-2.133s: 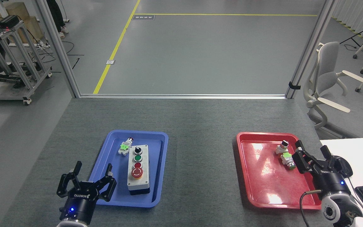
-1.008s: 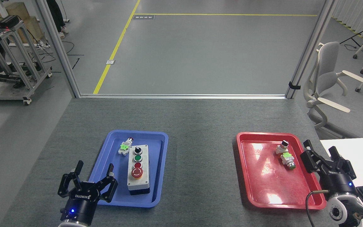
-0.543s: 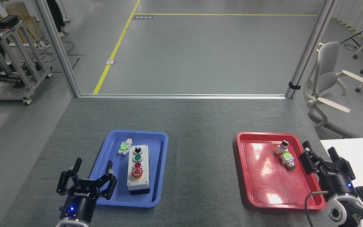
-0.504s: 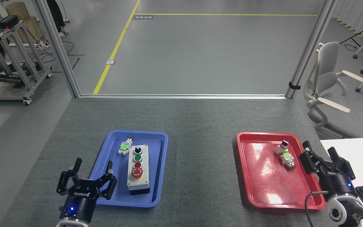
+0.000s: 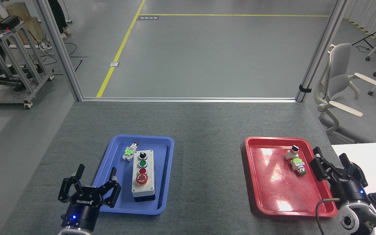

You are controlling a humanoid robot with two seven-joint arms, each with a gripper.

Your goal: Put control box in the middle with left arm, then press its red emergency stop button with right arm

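**A:** How do your fingers stand?

**B:** My left gripper (image 5: 96,174) has its fingers spread wide with nothing between them, hovering at the near left edge of the blue tray (image 5: 167,178). My right gripper (image 5: 333,158) is also spread and empty, just off the red tray (image 5: 256,182) on its right side.

**A:** And the control box (image 5: 143,174)?

**B:** Lying lengthwise in the blue tray, just right of my left fingers, its red emergency stop button (image 5: 142,178) at the near end. A loose switch part (image 5: 129,152) lies beside its far end.

**A:** Why the wide spread?

**B:** I judge it's to straddle the box across its narrow width. The middle (image 5: 207,169) of the surface, between the trays, is bare, so the box isn't there yet.
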